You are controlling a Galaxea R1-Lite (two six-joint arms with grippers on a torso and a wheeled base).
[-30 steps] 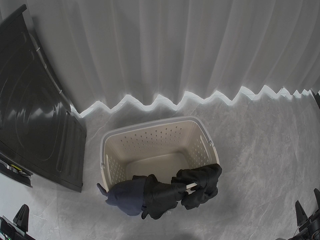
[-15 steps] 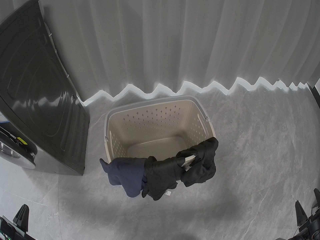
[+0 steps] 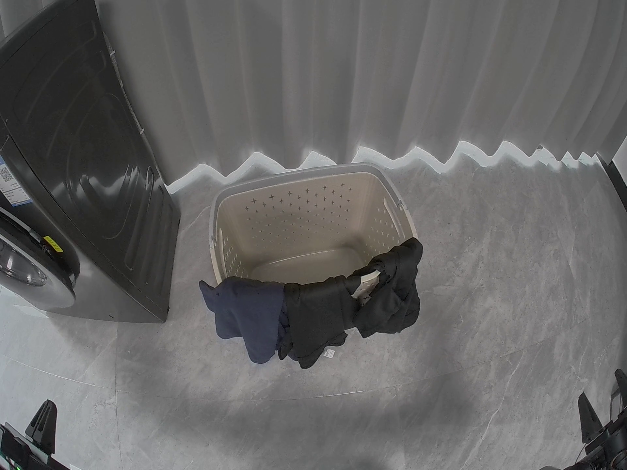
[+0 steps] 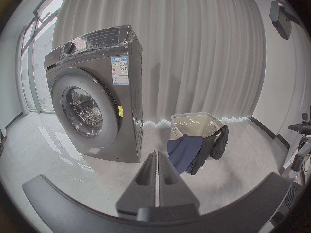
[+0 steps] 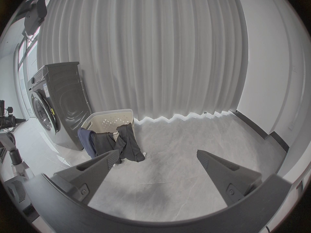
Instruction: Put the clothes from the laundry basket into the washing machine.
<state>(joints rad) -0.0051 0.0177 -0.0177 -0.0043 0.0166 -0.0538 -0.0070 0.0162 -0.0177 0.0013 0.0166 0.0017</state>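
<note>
The dark grey washing machine (image 4: 97,91) stands on the robot's left, on the grey floor (image 3: 490,295). Its round door (image 4: 84,109) has a glass window and stands slightly open. A blue and white sticker (image 4: 120,70) is stuck near the top corner of the front. A small yellow sticker (image 4: 120,110) sits beside the door's edge. The writing on both is too small to read. There is a round knob (image 4: 68,47) at the top, and shiny clear wrap (image 4: 107,39) covers the top panel.

The cream laundry basket (image 3: 300,223) sits just beside the machine, close to the long white curtain (image 3: 359,66). It has little star-shaped holes in its walls. The clothes hang over its near rim, mostly on the outside. There is a dark blue piece (image 3: 248,314) nearest the machine, a black piece (image 3: 320,318) in the middle, touching it, and a second black piece (image 3: 395,292) at the far corner. A small white tag (image 3: 328,354) hangs at the bottom of the middle piece, and the basket's cream rim shows between the two black ones. No words can be made out on the tag.

The left gripper (image 4: 157,154) is low and well apart from the basket, its two fingers pressed together with nothing between them. The right gripper (image 5: 157,151) is also far from the clothes, its fingers spread wide and holding nothing.
</note>
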